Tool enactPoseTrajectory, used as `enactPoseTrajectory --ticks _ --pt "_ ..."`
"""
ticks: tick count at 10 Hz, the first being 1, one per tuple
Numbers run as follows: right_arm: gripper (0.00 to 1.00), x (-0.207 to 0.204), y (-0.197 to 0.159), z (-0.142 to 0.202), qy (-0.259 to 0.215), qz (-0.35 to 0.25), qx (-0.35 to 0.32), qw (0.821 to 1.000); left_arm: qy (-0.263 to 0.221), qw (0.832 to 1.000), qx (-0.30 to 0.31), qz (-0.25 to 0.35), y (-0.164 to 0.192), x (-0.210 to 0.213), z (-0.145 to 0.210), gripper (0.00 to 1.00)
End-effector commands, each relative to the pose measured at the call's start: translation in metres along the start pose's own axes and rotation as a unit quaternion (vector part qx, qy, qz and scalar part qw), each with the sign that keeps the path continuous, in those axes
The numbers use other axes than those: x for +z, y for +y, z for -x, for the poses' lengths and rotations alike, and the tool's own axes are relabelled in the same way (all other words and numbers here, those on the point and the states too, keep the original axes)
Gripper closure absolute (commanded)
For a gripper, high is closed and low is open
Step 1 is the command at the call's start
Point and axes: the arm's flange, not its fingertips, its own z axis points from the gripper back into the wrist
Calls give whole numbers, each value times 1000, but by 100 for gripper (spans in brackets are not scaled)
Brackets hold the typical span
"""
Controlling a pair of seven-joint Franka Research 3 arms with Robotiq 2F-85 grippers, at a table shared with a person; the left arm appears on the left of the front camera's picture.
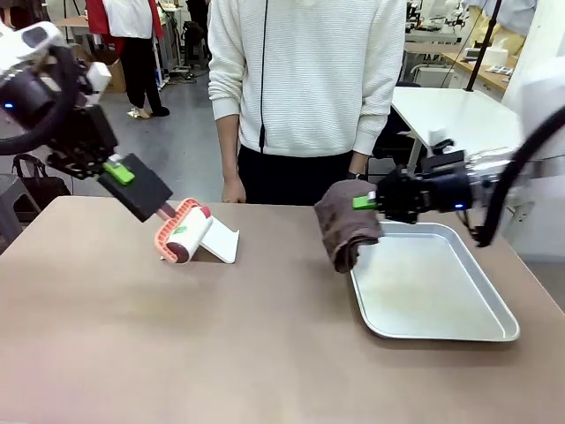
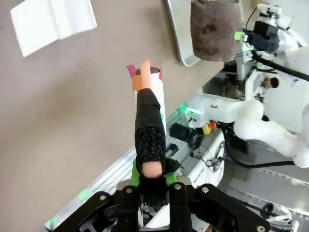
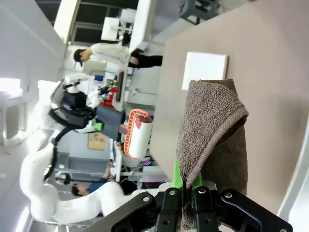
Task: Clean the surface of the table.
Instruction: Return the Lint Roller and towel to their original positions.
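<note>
1. Tools: the left tool [image 1: 119, 172] was clenched on a lint roller [image 1: 181, 231]; the right tool [image 1: 366, 202] gripped a brown towel [image 1: 344, 230].
2. Roller axis ran slantwise, its drum hanging well above the table [image 1: 177, 353].
3. Table lay below both; the towel hung beside the tray [image 1: 441, 331].

No text, label, brand, number or sign can be read anywhere. The lint roller [image 1: 183, 231] in the left gripper carries a small red and green mark on its white roll, too small and blurred to make out. A brownish box stands behind that roller in the right wrist view; its print is illegible.
</note>
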Motion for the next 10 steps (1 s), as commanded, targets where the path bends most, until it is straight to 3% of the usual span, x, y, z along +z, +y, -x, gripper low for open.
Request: enactPoseTrajectory --ticks 1,3,4,5,10 --pt "93 -33 -15 -23 -42 -17 18 999 -54 997 20 -55 -3 -7 -27 78" --pt "93 -35 -37 -21 -36 -43 -34 998 -99 994 18 -53 1 -23 -45 78" --pt "93 -13 -43 -24 -37 -60 -67 995 -117 992 31 -36 11 -23 -46 78" --pt "93 -38 -30 -18 -18 -13 -20 1000 -72 996 4 -50 -1 -18 -44 78" --pt "93 -37 -33 -18 -15 -24 -29 999 -77 996 7 -50 1 -23 -47 78"
